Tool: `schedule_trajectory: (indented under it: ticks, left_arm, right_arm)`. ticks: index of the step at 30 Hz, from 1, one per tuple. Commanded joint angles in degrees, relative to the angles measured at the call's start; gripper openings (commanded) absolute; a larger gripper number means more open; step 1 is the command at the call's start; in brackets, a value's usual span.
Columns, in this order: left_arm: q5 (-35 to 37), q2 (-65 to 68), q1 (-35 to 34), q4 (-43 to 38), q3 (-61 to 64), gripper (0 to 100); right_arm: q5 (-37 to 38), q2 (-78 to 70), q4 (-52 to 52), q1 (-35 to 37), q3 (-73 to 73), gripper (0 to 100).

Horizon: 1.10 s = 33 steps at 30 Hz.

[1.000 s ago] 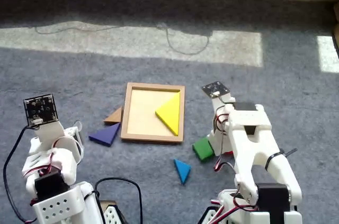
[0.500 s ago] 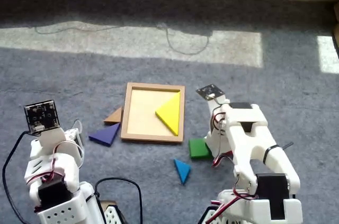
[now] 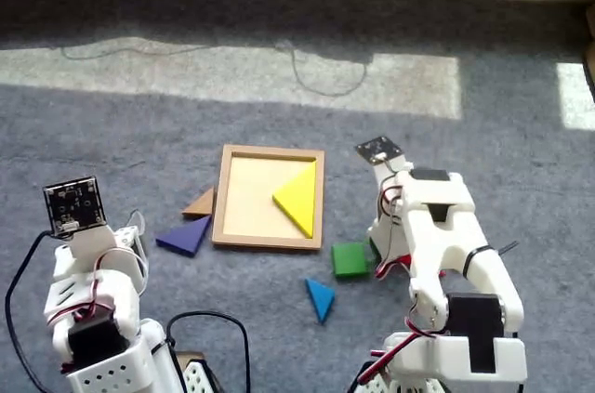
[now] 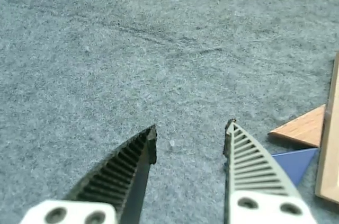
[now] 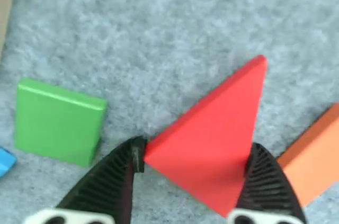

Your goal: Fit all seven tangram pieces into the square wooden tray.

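The square wooden tray (image 3: pixel 228 226) holds one yellow triangle (image 3: pixel 299 196). On the carpet to its left lie a brown triangle (image 3: pixel 199 203) and a dark blue piece (image 3: pixel 184 235). Below its right corner sit a green square (image 3: pixel 350 259) and a blue triangle (image 3: pixel 320 299). My right gripper (image 5: pixel 193 155) is open and low over a red triangle (image 5: pixel 212 134), one fingertip close against each side of it. The green square (image 5: pixel 58 123) and an orange piece (image 5: pixel 312 163) flank that triangle. My left gripper (image 4: pixel 190 136) hangs open over bare carpet, with the brown triangle (image 4: pixel 302 127) off to one side.
The right arm (image 3: pixel 437 235) stands just right of the tray and covers the red and orange pieces from above. The left arm (image 3: pixel 88 263) is at the lower left. A thin cable (image 3: pixel 316 82) lies on the carpet behind the tray.
The right arm swung slightly toward the tray and back. The green square was nudged a little to the left and turned squarer. The left arm barely moved.
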<state>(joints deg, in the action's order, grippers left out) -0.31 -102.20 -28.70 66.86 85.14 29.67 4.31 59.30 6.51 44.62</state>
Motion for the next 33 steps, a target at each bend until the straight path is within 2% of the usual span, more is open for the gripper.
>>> schedule_trajectory:
  ticks: [1,5,11,15,25,29,33]
  left_arm:
    - [-0.5,-0.5,-0.7,0.2,0.0,22]
    - [-0.5,-0.5,-0.7,0.2,0.0,22]
    - [-0.5,-0.5,-0.7,0.1,0.0,22]
    - [-0.5,-0.5,-0.7,0.1,0.0,22]
    - [-0.5,-0.5,-0.7,0.1,0.1,22]
    - [-0.5,-0.5,-0.7,0.1,0.1,22]
    - [-0.5,-0.5,-0.7,0.1,0.1,22]
  right_arm:
    - [0.4,0.7,-1.7,1.5,-2.6,7.9]
    - [0.7,5.0,2.3,1.5,-2.8,7.7]
    - [0.7,13.3,3.0,1.8,-2.8,7.7]
    - [0.7,16.9,2.9,6.1,-2.9,7.7]
    - [0.6,17.2,2.4,19.8,-14.7,7.7]
    - [0.6,15.0,-3.0,24.5,-17.2,7.7]
    - [0.7,6.7,-8.9,27.9,-20.4,7.7]
